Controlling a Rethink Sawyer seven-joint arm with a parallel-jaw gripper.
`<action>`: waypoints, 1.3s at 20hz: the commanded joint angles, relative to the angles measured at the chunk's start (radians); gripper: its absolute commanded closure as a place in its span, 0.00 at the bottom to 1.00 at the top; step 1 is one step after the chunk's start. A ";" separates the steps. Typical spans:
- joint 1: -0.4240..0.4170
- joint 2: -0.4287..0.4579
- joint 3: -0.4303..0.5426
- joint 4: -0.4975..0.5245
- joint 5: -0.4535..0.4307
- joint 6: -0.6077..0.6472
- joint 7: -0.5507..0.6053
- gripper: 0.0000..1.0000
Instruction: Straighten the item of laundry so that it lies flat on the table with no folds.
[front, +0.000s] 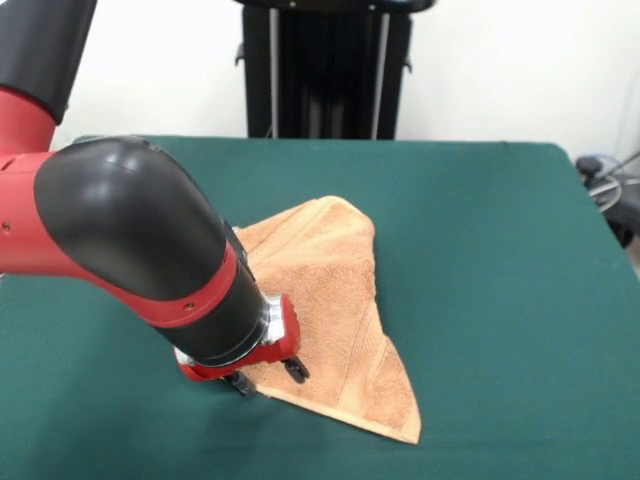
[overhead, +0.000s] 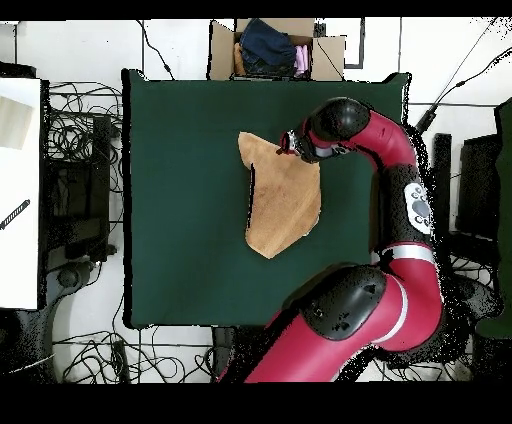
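One towel (front: 335, 300), peach-orange terry, lies near the middle of the green table (front: 500, 250), folded over itself into a rough triangle with a thick doubled edge. Gripper (front: 268, 377) is down at the towel's near-left edge; both finger tips show low against the cloth, but they stand apart, not pinching it. Judged soft, light, limp: it will drape and drag, not slide stiffly. Best hold likely a corner of the upper layer, peeled back across.
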 joint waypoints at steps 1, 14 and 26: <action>0.001 0.016 0.068 -0.031 -0.011 0.077 -0.243 0.00; 0.011 0.041 0.064 -0.142 -0.025 0.136 -0.296 0.00; 0.018 0.083 0.078 -0.218 -0.014 0.207 -0.346 0.00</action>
